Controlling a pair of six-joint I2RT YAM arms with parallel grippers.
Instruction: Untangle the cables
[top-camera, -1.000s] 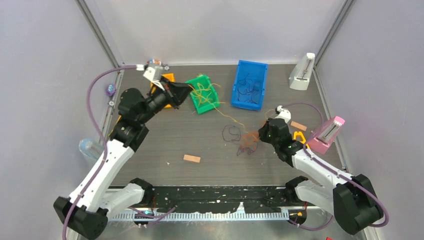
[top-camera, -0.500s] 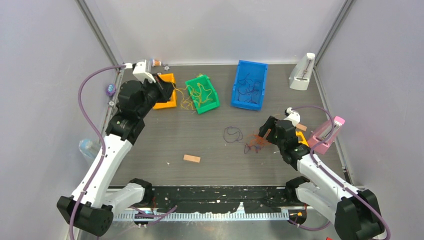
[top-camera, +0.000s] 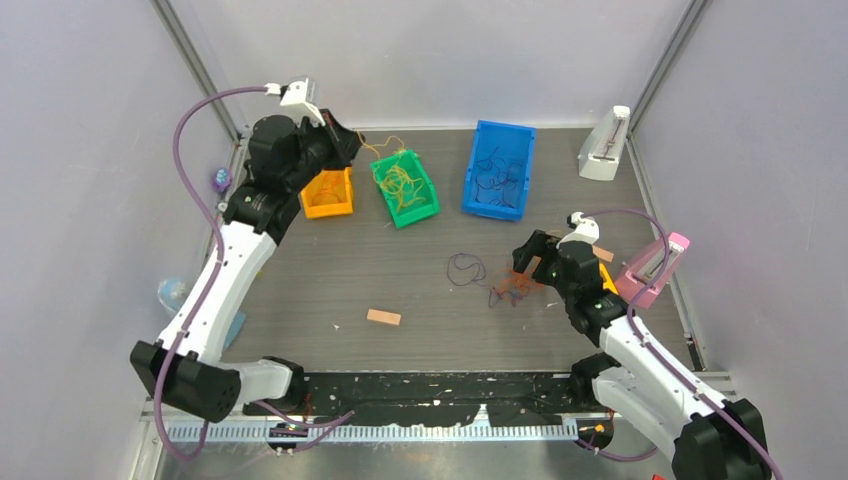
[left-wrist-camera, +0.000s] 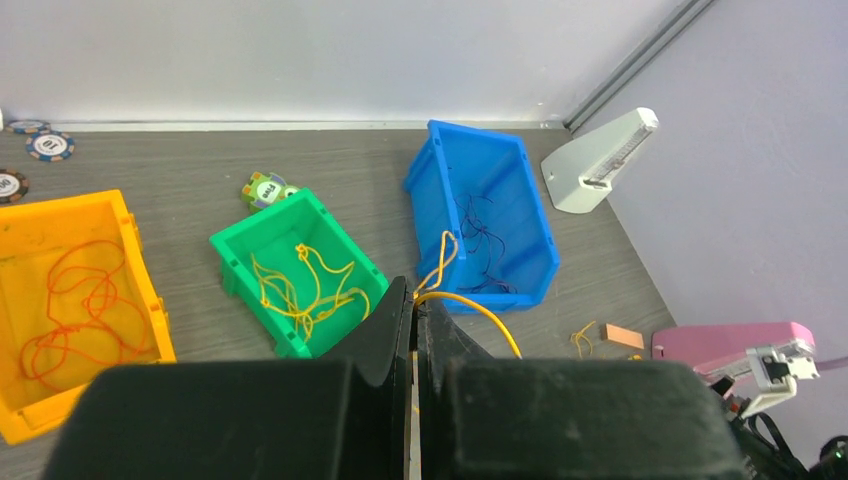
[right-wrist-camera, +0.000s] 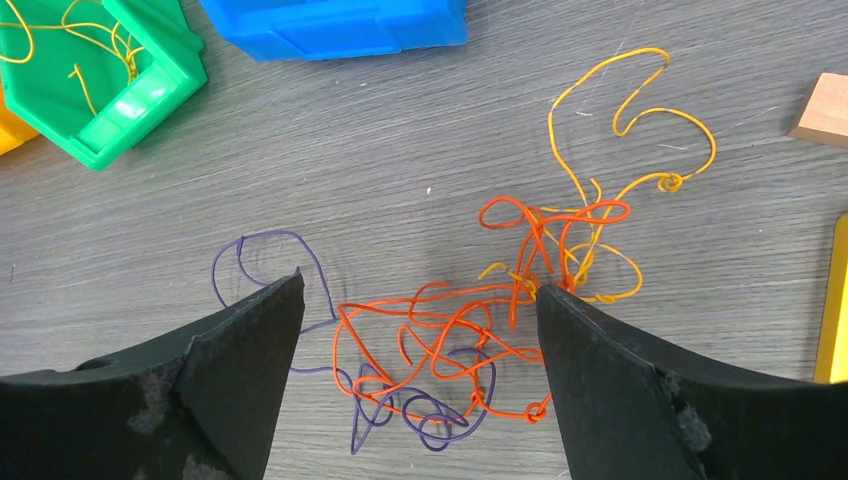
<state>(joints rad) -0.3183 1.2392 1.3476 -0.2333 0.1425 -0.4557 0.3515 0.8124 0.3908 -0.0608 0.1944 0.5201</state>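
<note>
A tangle of cables lies on the table, orange-red (right-wrist-camera: 450, 320), purple (right-wrist-camera: 430, 420) and yellow (right-wrist-camera: 600, 200) strands knotted together; from above the tangle (top-camera: 510, 287) sits right of centre with a purple loop (top-camera: 463, 268) beside it. My right gripper (right-wrist-camera: 418, 283) hovers open just above the tangle, one finger on each side, holding nothing. My left gripper (left-wrist-camera: 415, 300) is raised at the back left (top-camera: 340, 140), shut on a yellow cable (left-wrist-camera: 470, 305) that curls out of the jaws.
At the back stand an orange bin (top-camera: 330, 208) with orange cables, a green bin (top-camera: 432, 205) with yellow cables and a blue bin (top-camera: 472, 175) with dark cables. A wooden block (top-camera: 383, 317) lies mid-table. A white metronome (top-camera: 603, 145) and a pink one (top-camera: 655, 270) stand at the right.
My right gripper has opened and let go of the tangle, which now rests on the table. My left arm has moved toward the back left, pulling the yellow cable clear of the tangle.
</note>
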